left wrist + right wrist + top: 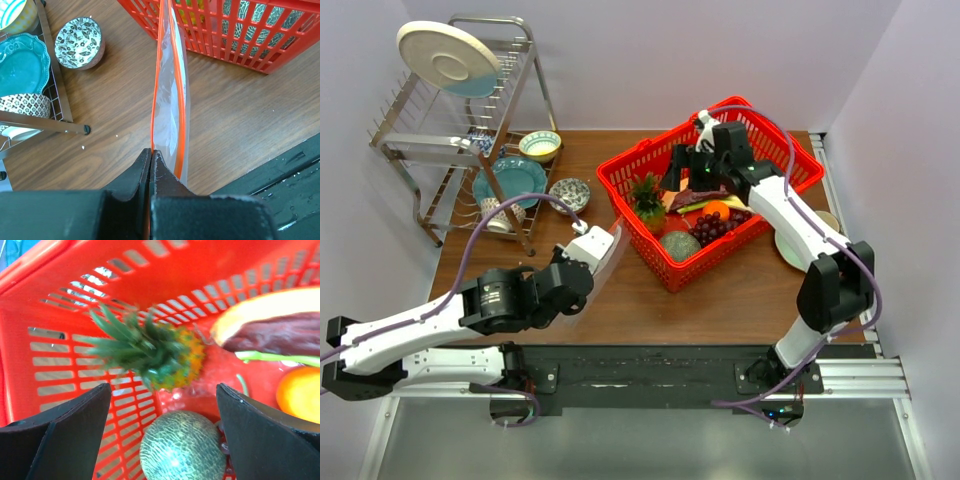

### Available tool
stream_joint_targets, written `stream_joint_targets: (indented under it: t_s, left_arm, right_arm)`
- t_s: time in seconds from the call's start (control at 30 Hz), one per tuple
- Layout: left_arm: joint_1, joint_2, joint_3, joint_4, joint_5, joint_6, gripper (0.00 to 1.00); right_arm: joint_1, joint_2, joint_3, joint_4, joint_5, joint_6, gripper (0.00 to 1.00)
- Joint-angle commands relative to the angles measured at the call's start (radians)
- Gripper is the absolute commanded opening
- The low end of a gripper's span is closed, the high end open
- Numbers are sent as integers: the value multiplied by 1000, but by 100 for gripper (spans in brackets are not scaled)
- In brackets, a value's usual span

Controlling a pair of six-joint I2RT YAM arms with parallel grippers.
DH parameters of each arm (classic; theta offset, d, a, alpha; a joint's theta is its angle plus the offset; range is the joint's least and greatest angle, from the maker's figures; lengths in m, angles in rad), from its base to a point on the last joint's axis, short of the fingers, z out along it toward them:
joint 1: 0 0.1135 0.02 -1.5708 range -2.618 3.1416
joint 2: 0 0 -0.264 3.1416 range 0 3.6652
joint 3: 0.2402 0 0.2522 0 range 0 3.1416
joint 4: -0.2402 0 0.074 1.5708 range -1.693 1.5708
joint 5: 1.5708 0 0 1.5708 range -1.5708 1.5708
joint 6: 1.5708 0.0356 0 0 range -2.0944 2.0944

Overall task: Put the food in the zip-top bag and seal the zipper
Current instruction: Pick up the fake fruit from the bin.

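Observation:
My left gripper (583,258) (151,152) is shut on the zip-top bag (607,248) (171,107), pinching one lip partway along its mouth. The bag stands on edge just left of the red basket. The two sides of its orange zipper (154,85) bow apart. My right gripper (686,168) (162,390) hangs open inside the basket, holding nothing. The pineapple (648,199) (167,356) lies just beyond its fingertips, and a green melon (182,447) sits beyond them. The purple grapes (712,228) lie near the basket's middle.
The red mesh basket (622,168) (70,315) (240,35) also holds an orange (716,210), a purple vegetable (280,335) and a melon slice. A dish rack (440,140) with plates and bowls stands at the back left. A patterned bowl (79,42) sits beside it.

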Motion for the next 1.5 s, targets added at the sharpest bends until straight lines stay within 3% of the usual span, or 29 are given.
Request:
stream_joint_targets:
  t_s: [0.0, 0.23, 0.57, 1.03, 1.13, 1.17, 1.23, 1.27, 1.37, 1.47]
  left_arm:
    - [2, 17, 22, 41, -3, 7, 0]
    - [2, 30, 19, 52, 3, 17, 0]
    - [2, 30, 13, 58, 0, 26, 0]
    - [2, 28, 7, 55, 0, 21, 0]
    - [2, 25, 8, 52, 0, 18, 0]
    - [2, 27, 10, 51, 2, 17, 0]
    - [2, 27, 13, 48, 3, 14, 0]
    - [1, 28, 15, 44, 0, 14, 0]
    - [2, 27, 16, 40, 0, 11, 0]
    - [2, 31, 16, 41, 3, 9, 0]
  right_arm:
    - [78, 59, 125, -75, 50, -70, 91]
    - [127, 151, 211, -136, 108, -109, 99]
    - [167, 221, 242, -185, 153, -147, 98]
    - [190, 233, 263, -103, 125, -190, 98]
    - [192, 259, 304, -107, 119, -201, 83]
    - [192, 265, 317, -112, 115, -207, 69]
    - [190, 270, 344, -129, 119, -209, 51]
    - [190, 265, 347, -130, 118, -209, 32]
    - [190, 229, 344, -130, 128, -204, 0]
    - [192, 160, 335, -139, 182, -196, 0]
